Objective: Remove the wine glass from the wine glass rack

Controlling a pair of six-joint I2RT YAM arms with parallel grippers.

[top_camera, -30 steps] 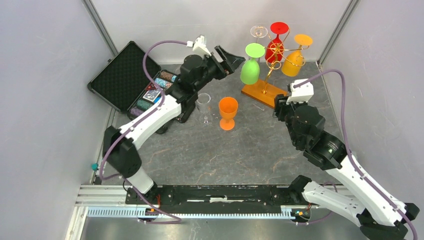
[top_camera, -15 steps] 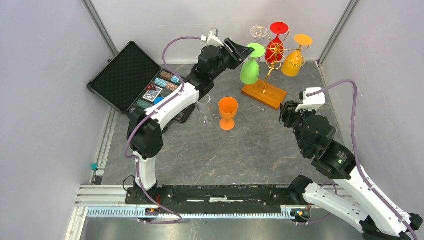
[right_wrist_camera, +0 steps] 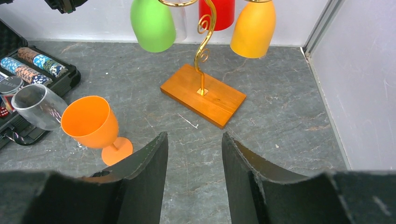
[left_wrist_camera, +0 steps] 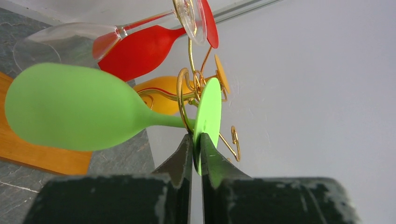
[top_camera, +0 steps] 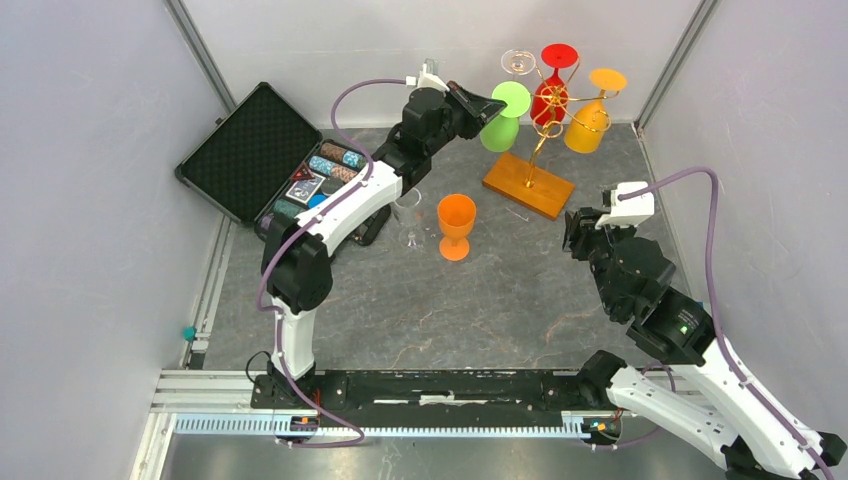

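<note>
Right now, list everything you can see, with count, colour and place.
wine glass rack: one, gold wire, wooden base, far right
green glass: one, green, hanging on rack
red glass: one, red, on rack
yellow-orange glass: one, on rack
hung clear glass: one, colourless, on rack
loose clear glass: one, colourless, on table
orange goblet: one, orange, upright, mid-table
black case: one, open, far left
poker chips: several rows, mixed colours, inside case
left pincer: black, shut on green glass foot
right pincer: black, open, empty
</note>
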